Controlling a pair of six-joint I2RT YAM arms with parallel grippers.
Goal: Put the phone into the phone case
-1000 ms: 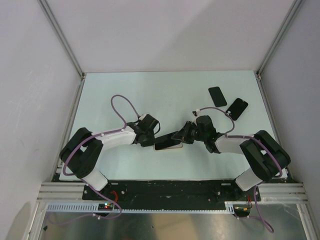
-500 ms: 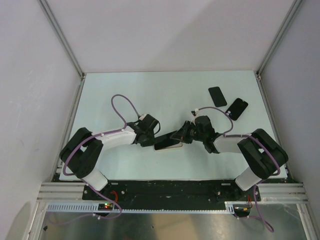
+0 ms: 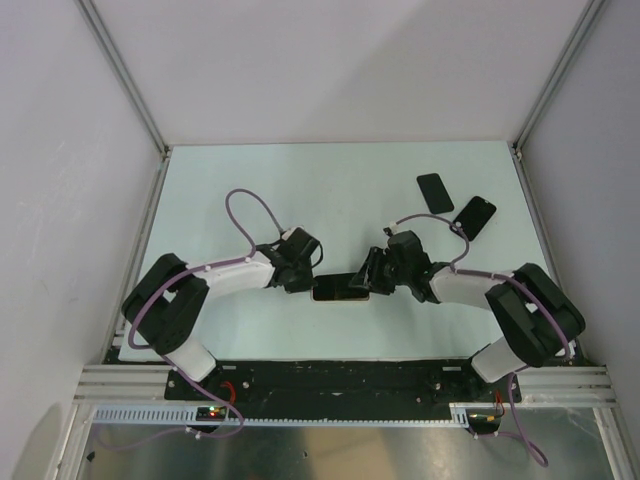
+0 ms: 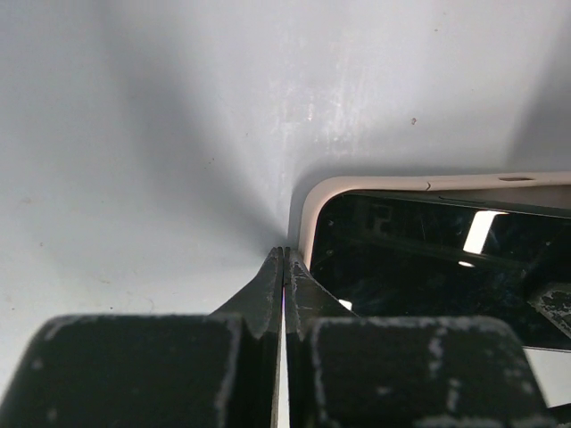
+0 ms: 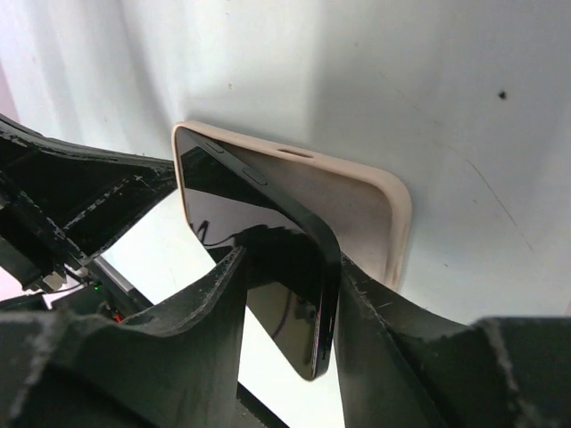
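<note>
Right wrist | phone (image 5: 268, 223) between parted fingers (image 5: 401, 312) | tilted in case (image 5: 361, 201)

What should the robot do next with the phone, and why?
Probably press the phone down at its raised end with the right end effector: the other end sits in the case, but this end tilts up above the rim.
</note>
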